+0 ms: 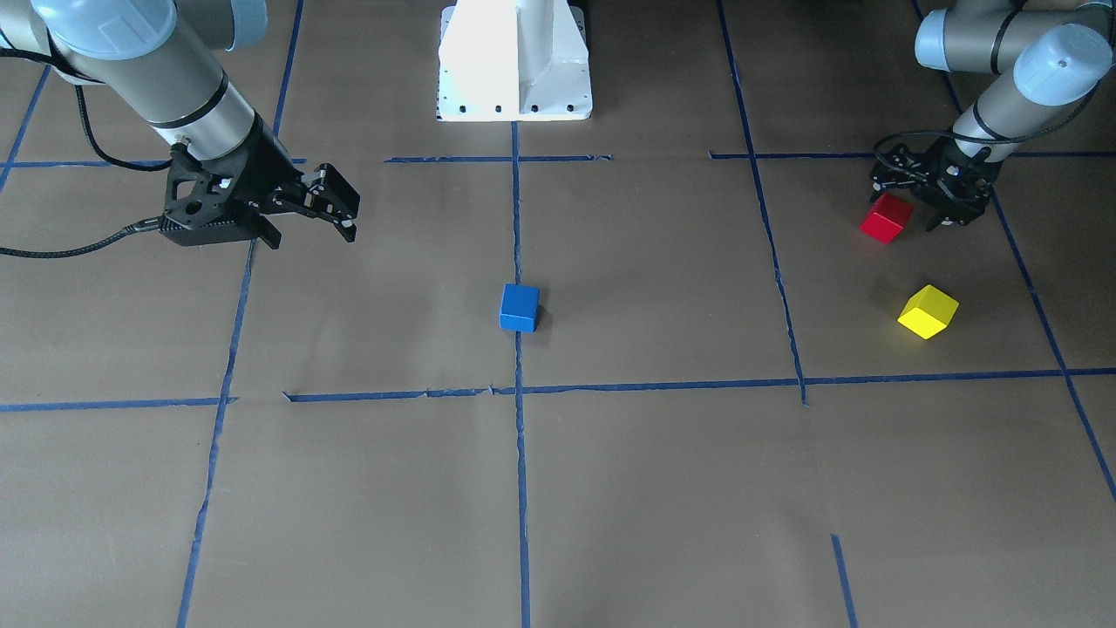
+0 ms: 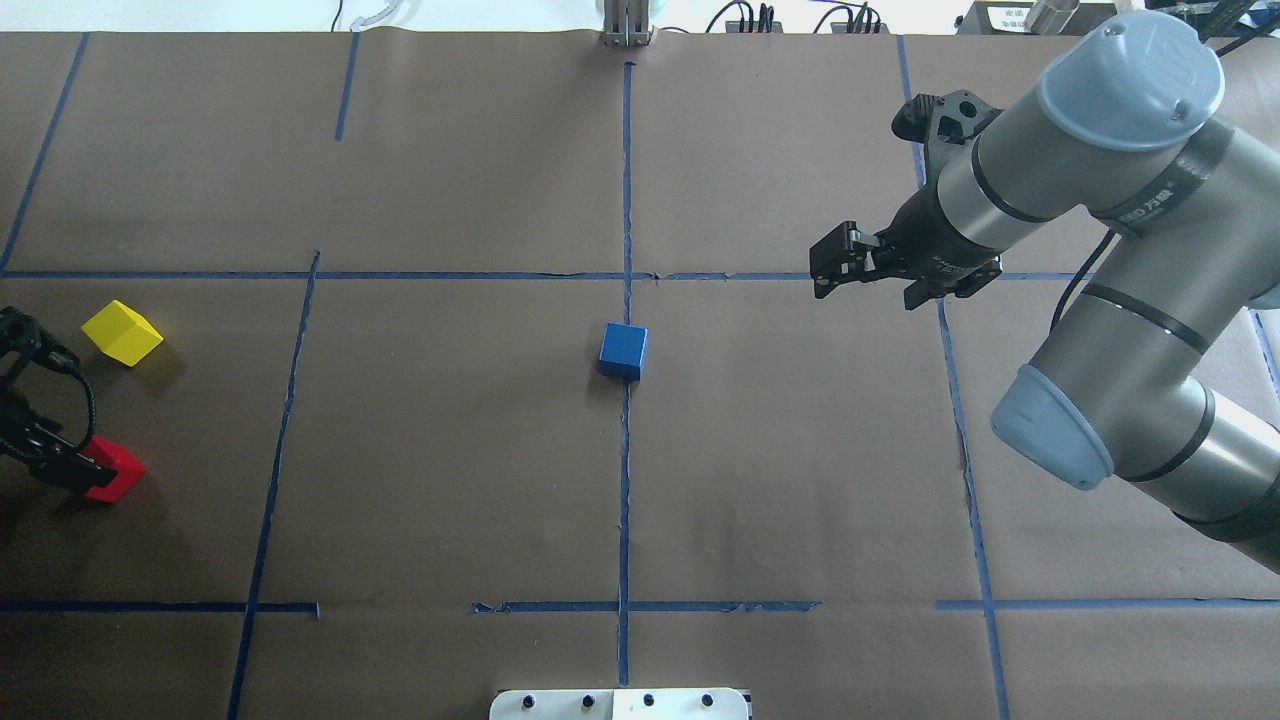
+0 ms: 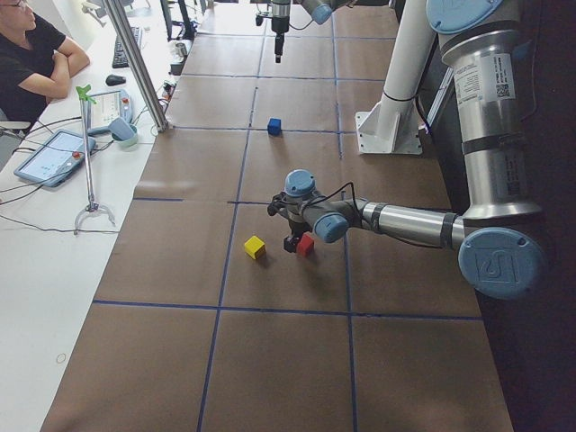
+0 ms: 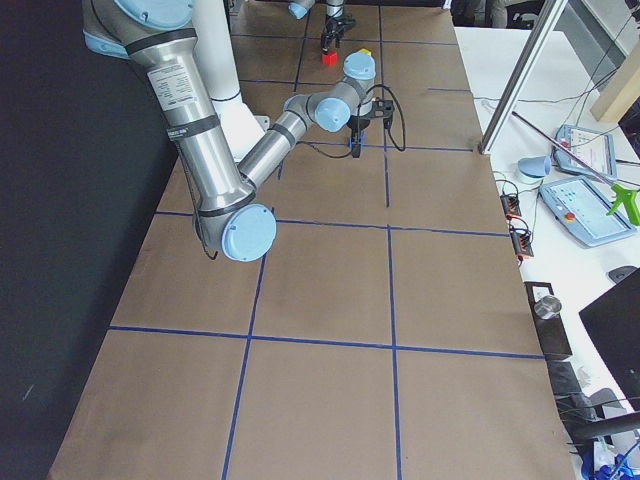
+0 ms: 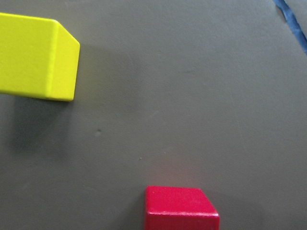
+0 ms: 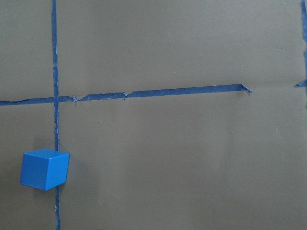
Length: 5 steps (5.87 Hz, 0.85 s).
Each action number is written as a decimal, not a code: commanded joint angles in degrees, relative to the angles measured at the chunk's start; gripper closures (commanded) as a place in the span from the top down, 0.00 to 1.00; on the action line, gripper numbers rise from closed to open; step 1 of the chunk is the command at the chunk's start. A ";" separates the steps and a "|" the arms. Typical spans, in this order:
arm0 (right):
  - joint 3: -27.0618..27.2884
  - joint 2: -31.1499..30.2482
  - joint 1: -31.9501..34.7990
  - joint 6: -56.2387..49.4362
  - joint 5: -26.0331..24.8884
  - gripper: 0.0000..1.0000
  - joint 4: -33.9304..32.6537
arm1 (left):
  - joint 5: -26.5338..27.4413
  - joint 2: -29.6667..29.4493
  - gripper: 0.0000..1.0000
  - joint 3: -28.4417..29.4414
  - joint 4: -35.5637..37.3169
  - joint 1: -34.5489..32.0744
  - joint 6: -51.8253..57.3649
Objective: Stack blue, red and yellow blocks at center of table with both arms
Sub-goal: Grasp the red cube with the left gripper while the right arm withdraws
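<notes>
The blue block [image 1: 519,307] sits alone at the table's centre on the blue tape line; it also shows in the overhead view [image 2: 623,350] and in the right wrist view [image 6: 44,168]. The red block [image 1: 886,218] and the yellow block [image 1: 928,311] lie on my left side, apart from each other. My left gripper [image 1: 907,208] is down at the red block, jaws spread just beside it; I cannot tell whether they touch it. The left wrist view shows the red block [image 5: 181,208] at its bottom edge and the yellow block [image 5: 36,57] at upper left. My right gripper [image 1: 347,214] is open and empty, hovering off to the blue block's side.
The white robot base [image 1: 514,61] stands at the table's back middle. Blue tape lines [image 2: 625,480] grid the brown table. A side table with tablets [image 3: 54,153] and a seated operator [image 3: 31,49] lies beyond the front edge.
</notes>
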 commanded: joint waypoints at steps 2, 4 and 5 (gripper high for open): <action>0.97 -0.39 0.43 -0.16 0.00 1.00 0.01 | 1.92 -0.14 1.00 0.66 -0.08 3.10 -0.12; 1.50 -1.27 0.52 -0.16 0.09 1.00 0.01 | 1.92 -0.23 0.75 0.83 -0.08 3.11 0.23; 1.85 -1.62 0.52 -0.16 0.09 1.00 0.01 | 1.92 -0.40 0.48 0.57 -0.08 3.11 0.32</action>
